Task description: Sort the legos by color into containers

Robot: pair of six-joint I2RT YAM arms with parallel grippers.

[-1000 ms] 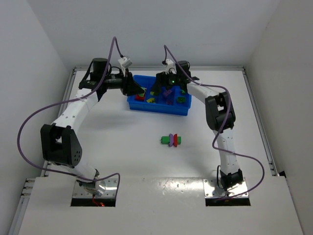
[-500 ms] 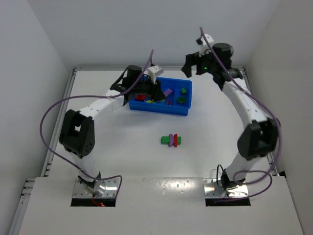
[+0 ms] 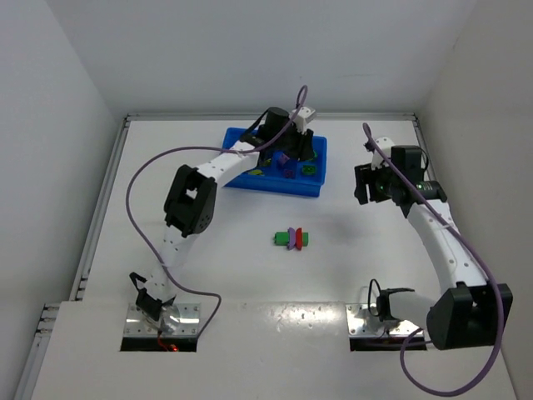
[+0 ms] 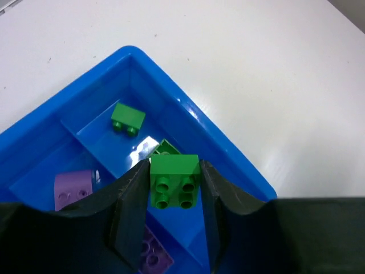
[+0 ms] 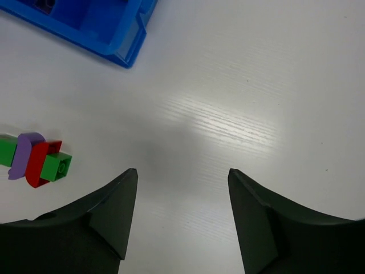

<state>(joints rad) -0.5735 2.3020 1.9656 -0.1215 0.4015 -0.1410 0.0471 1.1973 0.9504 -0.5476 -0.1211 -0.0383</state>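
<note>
The blue tray [image 3: 275, 188] stands at the back of the table with sorted legos in its compartments. My left gripper [image 3: 300, 150] hangs over the tray's right end, opening around a green brick [image 4: 174, 180] above a compartment. Below it in the left wrist view lie a green brick [image 4: 128, 119], a second green brick [image 4: 165, 148] and a purple brick [image 4: 74, 185]. A joined strip of green, purple and red legos [image 3: 291, 239] lies mid-table and also shows in the right wrist view [image 5: 35, 161]. My right gripper [image 3: 366, 185] is open and empty over bare table, right of the tray.
The tray's corner [image 5: 114, 40] shows at the upper left of the right wrist view. White walls enclose the table on the left, back and right. Purple cables trail from both arms.
My left gripper has swept rightward along the tray from its left end to its right end. My right arm has left the tray, swung up and right, then come forward right of it.
</note>
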